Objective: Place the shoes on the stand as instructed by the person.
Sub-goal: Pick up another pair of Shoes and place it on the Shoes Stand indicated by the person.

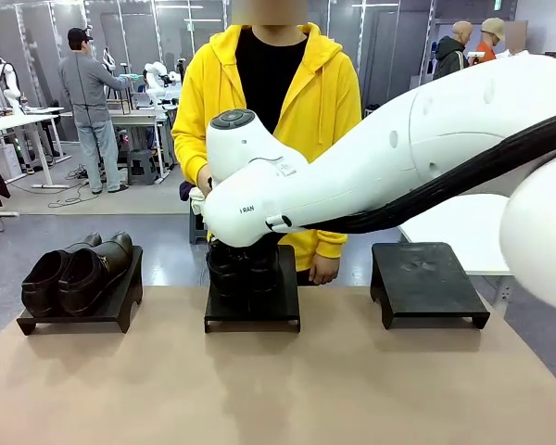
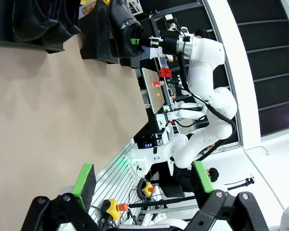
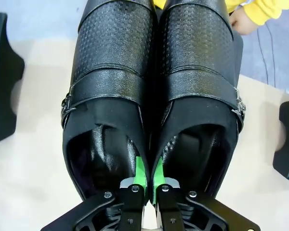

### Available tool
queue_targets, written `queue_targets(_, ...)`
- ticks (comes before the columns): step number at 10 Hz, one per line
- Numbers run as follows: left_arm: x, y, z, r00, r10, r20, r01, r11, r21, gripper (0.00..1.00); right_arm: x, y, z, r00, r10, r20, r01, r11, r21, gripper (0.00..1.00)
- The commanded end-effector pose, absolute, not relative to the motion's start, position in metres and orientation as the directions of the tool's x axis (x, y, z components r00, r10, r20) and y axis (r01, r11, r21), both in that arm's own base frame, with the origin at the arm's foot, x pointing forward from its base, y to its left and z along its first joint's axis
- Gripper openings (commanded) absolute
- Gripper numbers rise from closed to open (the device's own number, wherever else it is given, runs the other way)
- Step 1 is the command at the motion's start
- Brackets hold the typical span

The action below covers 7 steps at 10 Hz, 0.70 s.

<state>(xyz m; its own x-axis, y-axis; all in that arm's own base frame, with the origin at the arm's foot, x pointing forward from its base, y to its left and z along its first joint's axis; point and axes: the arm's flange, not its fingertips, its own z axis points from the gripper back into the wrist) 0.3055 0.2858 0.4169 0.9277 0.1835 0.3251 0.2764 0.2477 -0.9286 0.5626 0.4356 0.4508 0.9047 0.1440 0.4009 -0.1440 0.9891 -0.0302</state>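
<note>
Right pincer (image 3: 144,185) clamps the touching inner walls of the buckled shoes (image 3: 154,96), one green pad inside each shoe, over the middle stand (image 1: 252,306) on the bench (image 1: 278,389). Another pair (image 1: 79,271) sits on the left stand (image 1: 82,306) (right stand (image 1: 429,283) bare). Left pincer (image 2: 142,180) gapes wide, holding nothing. Behind the stands is the person (image 1: 269,102).

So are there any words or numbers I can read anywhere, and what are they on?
"I RAN": that is all that can be made out of the small dark lettering on the white casing of the right arm, front view; the lettering may be cut off.
The screen by the far robot's base, left wrist view: glowing marks, too small to read.
The buckled shoes: no text.
</note>
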Motion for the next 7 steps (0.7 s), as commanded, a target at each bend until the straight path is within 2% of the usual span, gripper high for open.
queue_targets(1,0.3,0.284,0.418,0.929,0.172,0.328,0.281,0.248,-0.927,1.0,0.569,0.441,0.453,0.878,0.066,0.474,-0.067,0.998,-0.016,0.07)
queue_targets(7,0.3,0.284,0.418,0.929,0.172,0.328,0.281,0.248,-0.927,1.0,0.576,0.425,0.421,0.889,0.009,0.458,-0.009,1.0,-0.002,0.07)
